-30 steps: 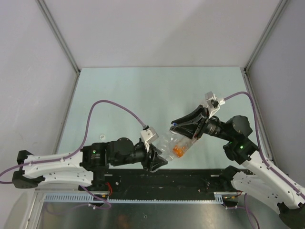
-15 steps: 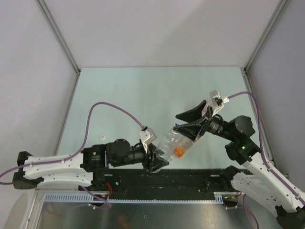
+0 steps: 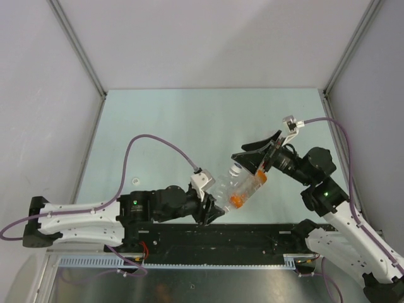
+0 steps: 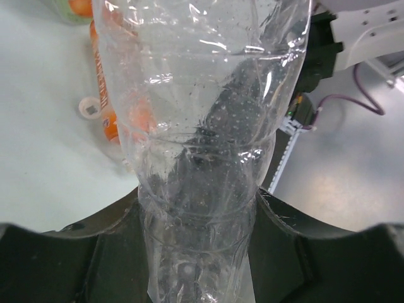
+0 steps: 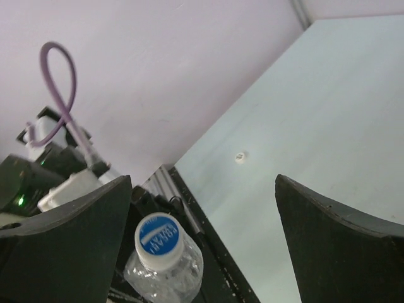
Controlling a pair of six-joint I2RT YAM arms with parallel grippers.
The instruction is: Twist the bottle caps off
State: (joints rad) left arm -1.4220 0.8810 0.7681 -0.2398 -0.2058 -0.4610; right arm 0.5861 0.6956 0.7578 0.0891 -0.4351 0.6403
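Counting bottles gives two sure ones: a clear bottle point(image 3: 226, 187) and an orange bottle point(image 3: 243, 194) lying on the table point(image 3: 189, 120) right by it. A green sliver point(image 4: 66, 7) at the top edge of the left wrist view may be a third; I cannot tell.

Caps number three: a blue-topped cap point(image 5: 158, 233) on the clear bottle, a loose cap point(image 3: 136, 179) far to the left on the table, and a white cap point(image 4: 90, 107) just beside the orange bottle. White lettering on the blue top and print along the orange bottle are too small to read.

Left gripper point(image 3: 209, 212) is clamped on the clear bottle's lower end, holding it tilted. Right gripper point(image 3: 245, 161) stands wide open with nothing in it. The blue-topped cap sits between its fingers point(image 5: 63, 246), nearer one of them, with a gap to both in the wrist view.
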